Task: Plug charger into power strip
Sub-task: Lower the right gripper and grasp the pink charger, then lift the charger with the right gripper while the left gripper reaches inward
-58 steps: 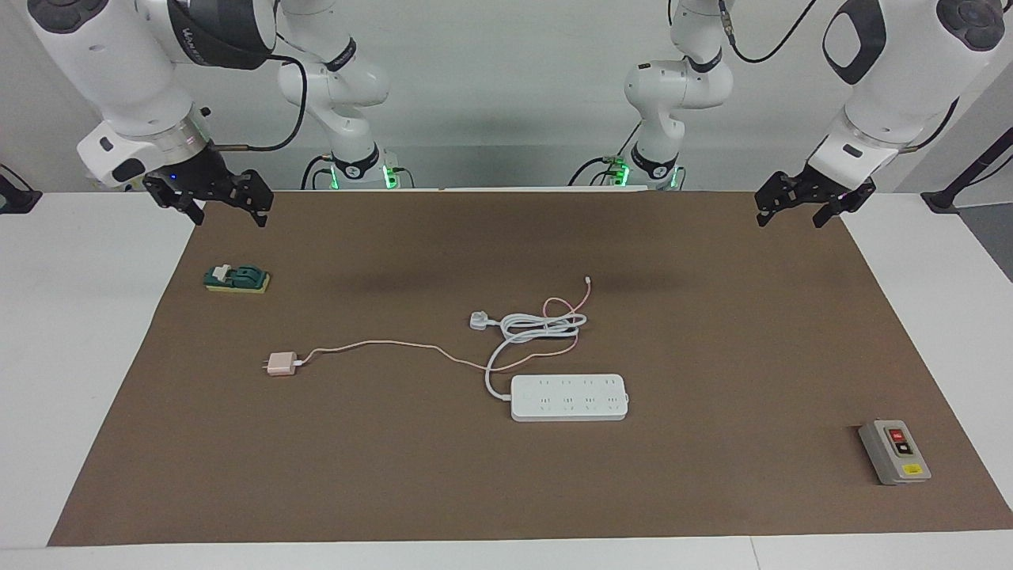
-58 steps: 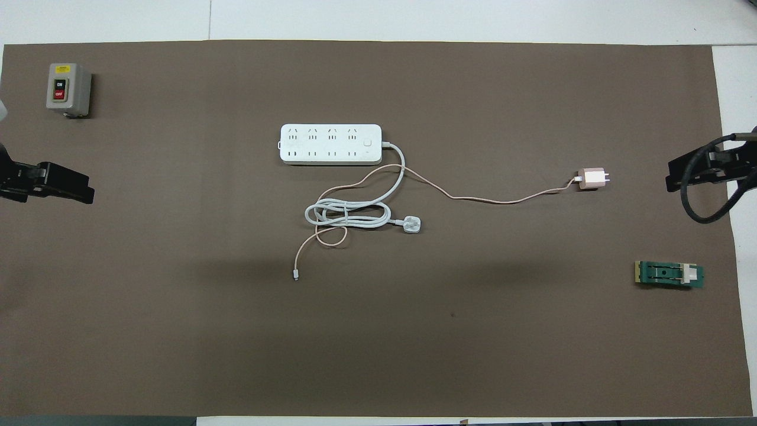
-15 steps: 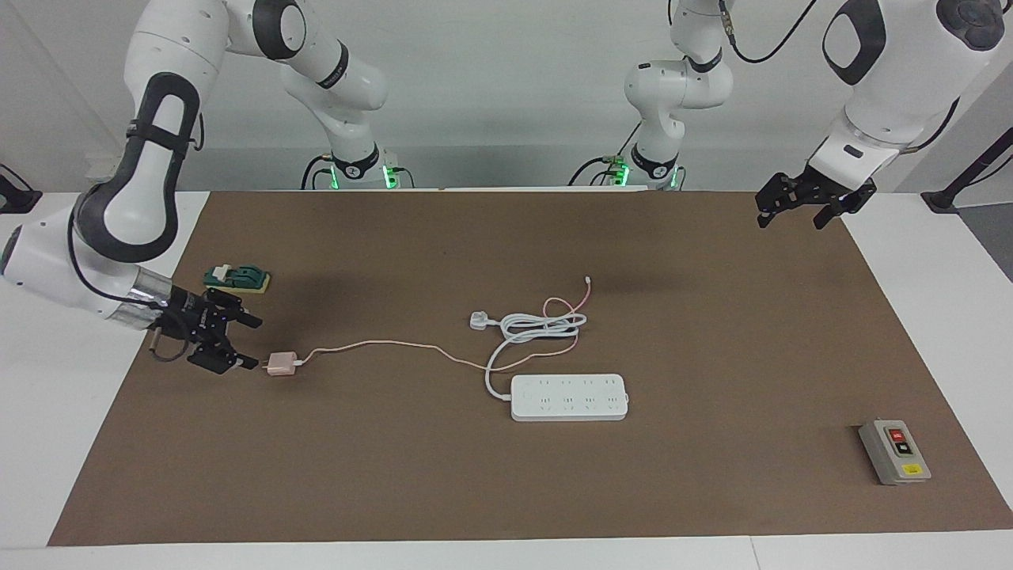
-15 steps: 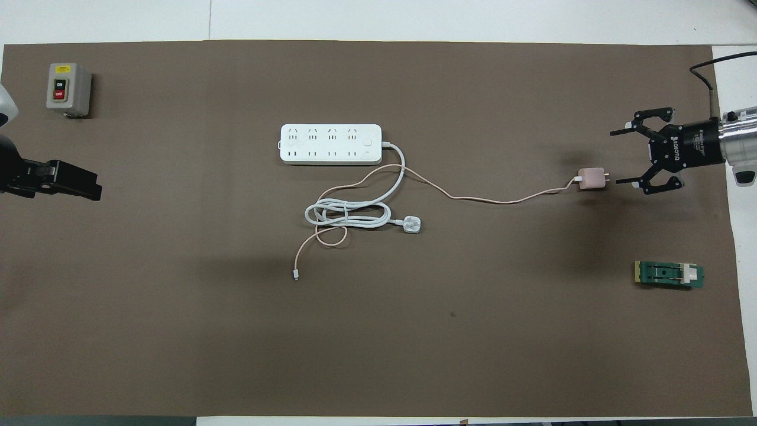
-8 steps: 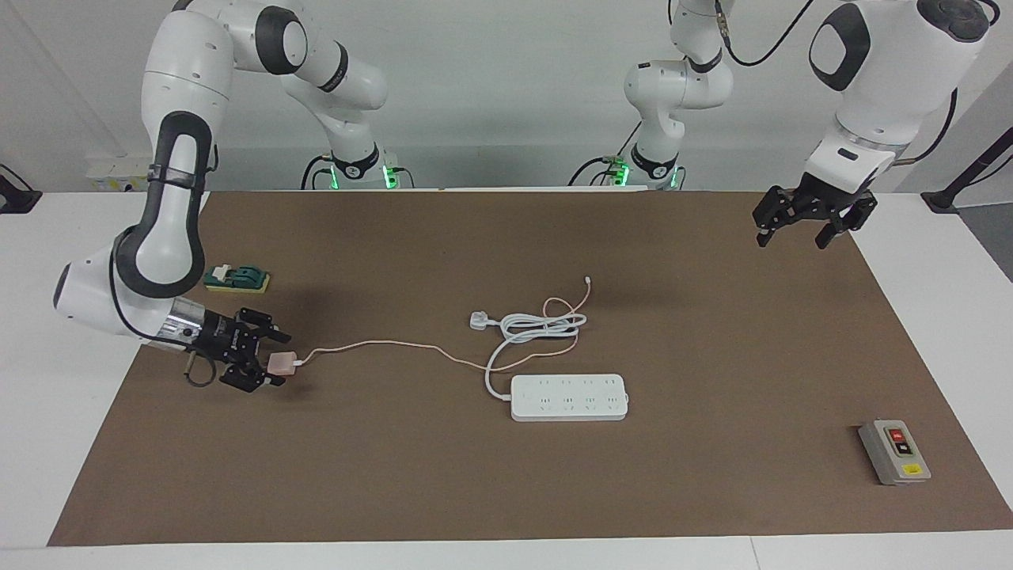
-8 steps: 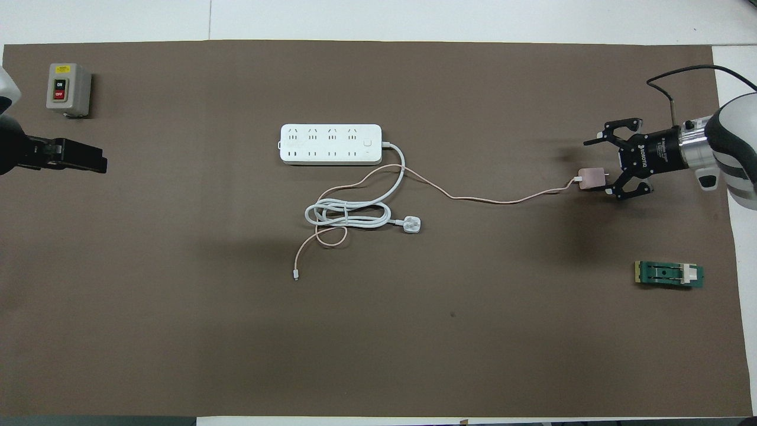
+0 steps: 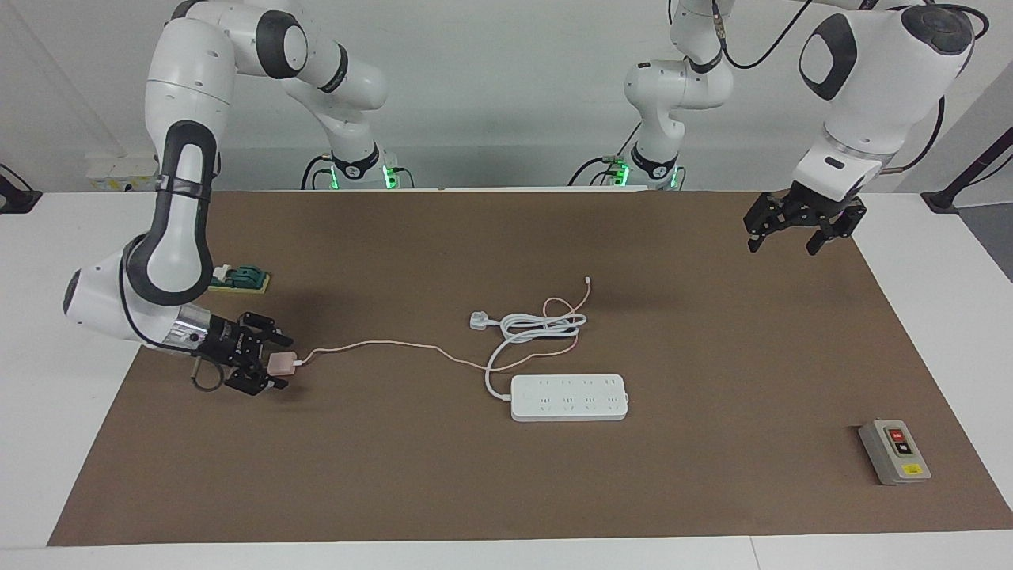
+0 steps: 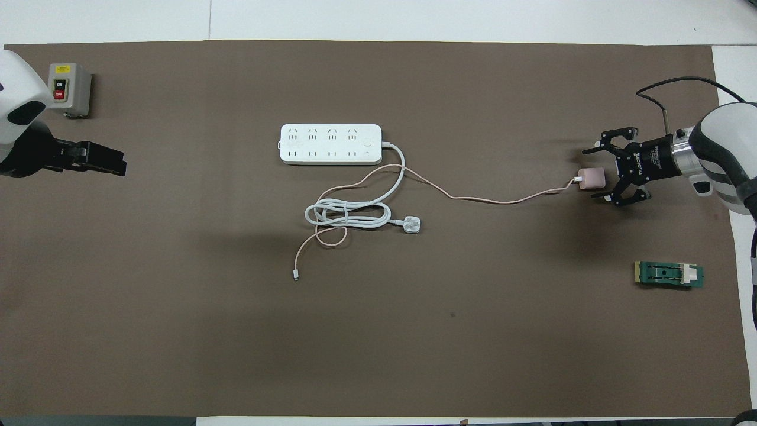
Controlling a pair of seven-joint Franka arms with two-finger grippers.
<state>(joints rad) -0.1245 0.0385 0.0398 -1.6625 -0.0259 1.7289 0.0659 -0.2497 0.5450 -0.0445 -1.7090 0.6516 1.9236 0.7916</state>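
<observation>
My right arm reaches low, right gripper (image 7: 273, 362) lying sideways at the mat (image 7: 712, 332), fingers spread wide around the charger (image 7: 279, 362), at the right arm's end. My left gripper (image 7: 779, 231) waits, open, over the other end. From overhead, the charger's prongs are hidden by my gripper. One power strip (image 7: 569, 397) lies mid-mat.

Cord coil (image 7: 538, 324) (loose) borders power strip (image 7: 569, 397).
</observation>
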